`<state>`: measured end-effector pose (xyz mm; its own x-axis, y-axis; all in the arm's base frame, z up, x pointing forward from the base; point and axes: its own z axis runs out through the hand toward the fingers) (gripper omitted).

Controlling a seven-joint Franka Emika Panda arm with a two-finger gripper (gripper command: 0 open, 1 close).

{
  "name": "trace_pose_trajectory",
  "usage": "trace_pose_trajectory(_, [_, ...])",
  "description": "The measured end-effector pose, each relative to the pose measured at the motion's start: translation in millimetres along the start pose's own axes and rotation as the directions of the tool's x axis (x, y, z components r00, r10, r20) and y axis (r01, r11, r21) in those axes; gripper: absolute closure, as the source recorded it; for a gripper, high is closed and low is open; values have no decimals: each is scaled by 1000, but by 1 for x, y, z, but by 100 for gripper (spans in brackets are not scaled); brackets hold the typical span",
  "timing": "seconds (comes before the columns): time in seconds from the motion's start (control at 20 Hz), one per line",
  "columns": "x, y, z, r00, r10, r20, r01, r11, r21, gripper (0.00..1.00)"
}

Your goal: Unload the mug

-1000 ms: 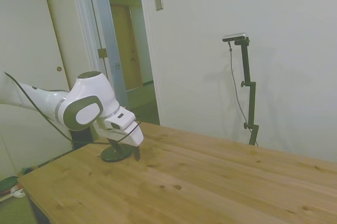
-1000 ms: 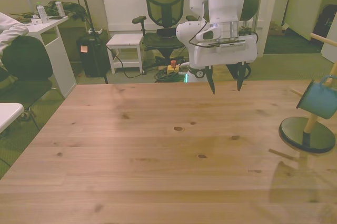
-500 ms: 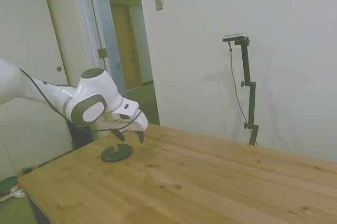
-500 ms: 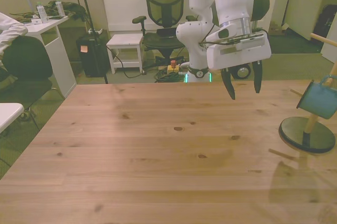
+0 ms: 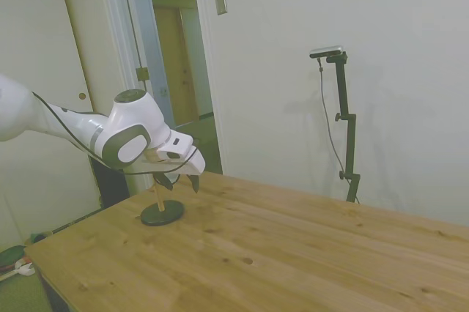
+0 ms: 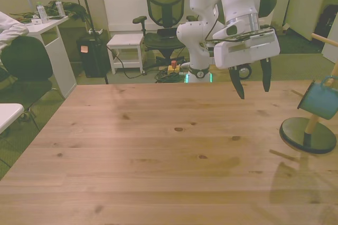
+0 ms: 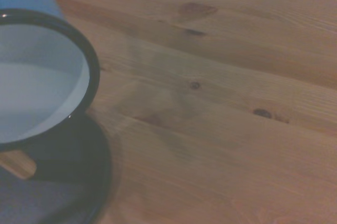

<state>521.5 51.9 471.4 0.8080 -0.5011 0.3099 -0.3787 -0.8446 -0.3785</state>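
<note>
The light blue mug hangs tilted on a peg of the wooden stand at the front view's right edge. My gripper hovers above the table, to the left of the mug and apart from it, tilted, open and empty. In the side view the gripper hangs just above the stand's dark round base, and the arm hides the mug there. The wrist view shows the mug's white inside and dark rim from close by, over the stand's base.
The wooden table spreads wide to the front view's left of the stand. Behind it stand an office chair, a white stool and a desk. A person's sleeve shows at the left edge.
The gripper has moved toward the front view's right, closer to the stand and mug, risen a little and tilted. It stays open. The mug has not moved.
</note>
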Motion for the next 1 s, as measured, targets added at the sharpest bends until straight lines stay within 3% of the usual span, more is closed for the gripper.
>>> trace_pose_trajectory(0.35, [17, -15, 17, 994, -106, 18, 104, 989, 106, 0])
trace_pose_trajectory(0.6, [13, -26, 24, 968, -252, 11, 244, 948, 206, 0])
trace_pose_trajectory(1.0, [23, -32, 40, 928, -368, -67, 371, 887, 274, 0])
